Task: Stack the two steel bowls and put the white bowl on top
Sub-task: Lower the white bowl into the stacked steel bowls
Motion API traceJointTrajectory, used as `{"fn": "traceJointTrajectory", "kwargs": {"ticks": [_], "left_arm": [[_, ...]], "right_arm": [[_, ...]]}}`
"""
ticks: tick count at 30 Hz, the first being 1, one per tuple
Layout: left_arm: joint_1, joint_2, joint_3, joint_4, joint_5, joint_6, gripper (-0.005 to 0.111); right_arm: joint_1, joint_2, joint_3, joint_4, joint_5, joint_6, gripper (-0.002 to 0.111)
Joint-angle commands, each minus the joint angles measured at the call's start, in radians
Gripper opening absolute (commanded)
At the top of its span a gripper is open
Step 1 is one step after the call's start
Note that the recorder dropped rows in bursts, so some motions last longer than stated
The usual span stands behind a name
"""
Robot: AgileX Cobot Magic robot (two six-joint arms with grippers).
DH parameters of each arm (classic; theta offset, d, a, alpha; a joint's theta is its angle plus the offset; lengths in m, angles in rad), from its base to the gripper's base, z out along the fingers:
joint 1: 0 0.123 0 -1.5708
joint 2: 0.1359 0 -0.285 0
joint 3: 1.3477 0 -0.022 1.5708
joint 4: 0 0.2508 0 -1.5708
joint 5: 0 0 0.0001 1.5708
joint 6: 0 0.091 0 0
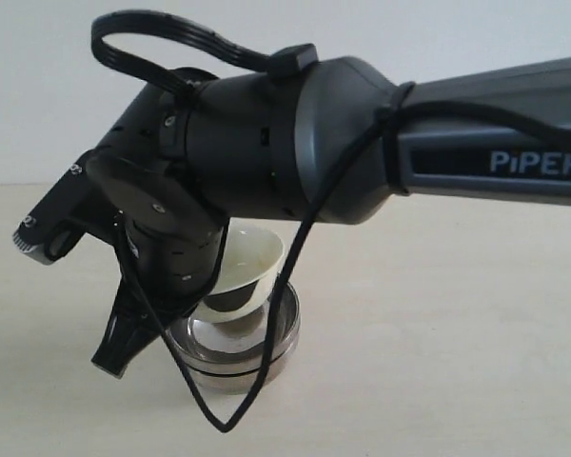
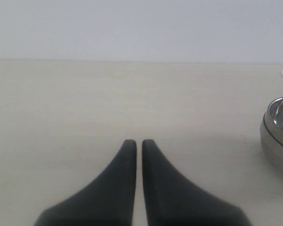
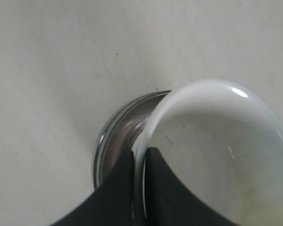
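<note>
The right arm [image 1: 457,162] reaches across from the right of the exterior view. On its grey casing the lettering "PiPER" is printed in white (the only writing that can be read anywhere). A black cable [image 1: 226,426] runs from the arm and hangs in a loop in front of the bowls.

The right gripper [image 3: 139,154] has its fingers [image 3: 158,162] clamped on the rim of the white bowl [image 1: 257,252], one inside the rim and one outside, as the right wrist view shows. The white bowl is tilted, its opening turned up and towards the exterior camera, and its lower part dips within the rim of the two steel bowls [image 1: 238,357]. Whether it touches the metal cannot be told. A dark patch shows on the outside of the white bowl, below its rim.

The two steel bowls stand on the pale worktop [image 1: 457,333], one nested in the other, directly beneath the white bowl. Their shiny rims show as separate bands (which bowl is the ribbed one cannot be made out). No brand or stamp shows on them.

The left gripper [image 2: 138,143] hangs over bare worktop, well apart from the stack, which shows at the edge of the left wrist view. Its fingers are drawn together with only a thin slit between them and nothing in it.
</note>
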Motion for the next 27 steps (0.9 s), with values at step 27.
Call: {"fn": "traceJointTrajectory", "kwargs": {"ticks": [27], "left_arm": [[-0.005, -0.003, 0.003, 0.000, -0.008, -0.005, 0.004]], "right_arm": [[-0.001, -0.005, 0.133, -0.049, -0.131, 0.187, 0.000]]}}
